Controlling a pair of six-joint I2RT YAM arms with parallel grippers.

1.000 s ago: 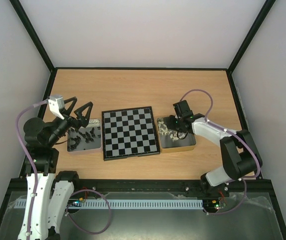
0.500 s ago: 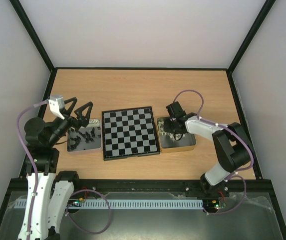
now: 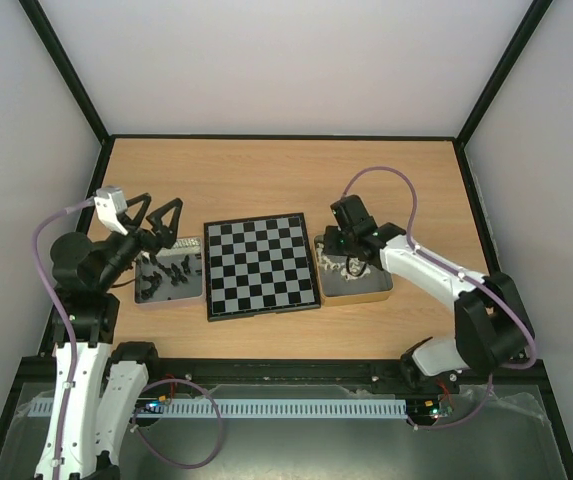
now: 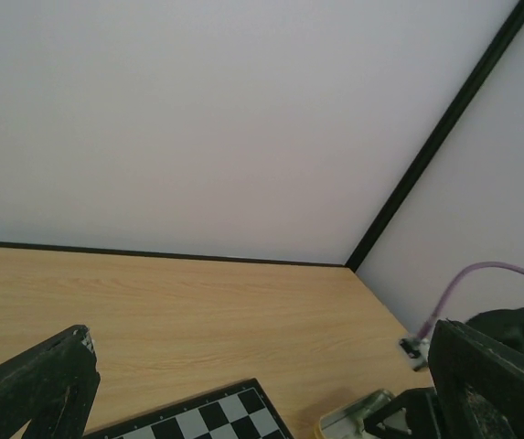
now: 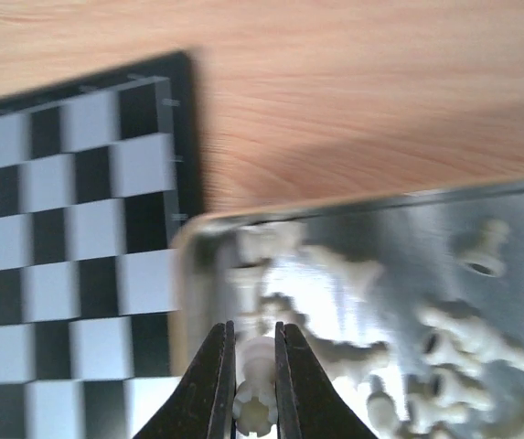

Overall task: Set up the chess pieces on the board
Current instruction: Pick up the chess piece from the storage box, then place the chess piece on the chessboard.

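Observation:
The board (image 3: 261, 265) lies mid-table with no pieces on its squares. Cream-white chess pieces (image 3: 351, 268) lie heaped in a metal tin (image 3: 376, 292) to its right, black ones (image 3: 171, 270) in a tin (image 3: 191, 298) to its left. My right gripper (image 3: 347, 258) hangs over the right tin's left end. In the right wrist view it (image 5: 254, 331) is shut on a white piece (image 5: 258, 389) with a notched top, other white pieces (image 5: 454, 329) blurred below, the board (image 5: 69, 229) at left. My left gripper (image 3: 156, 222) is open above the left tin, nothing between its fingers (image 4: 42, 384).
Black frame rails (image 3: 286, 136) edge the wooden table (image 3: 266, 180) at back and sides. The left wrist view looks across the table toward the back wall, with a corner of the board (image 4: 197, 421) and the right tin's rim (image 4: 353, 416) at the bottom.
My right gripper's jaws closed on a white piece in the right tin, and the arm swung its wrist a little left and back. The left gripper shifted slightly and stayed open.

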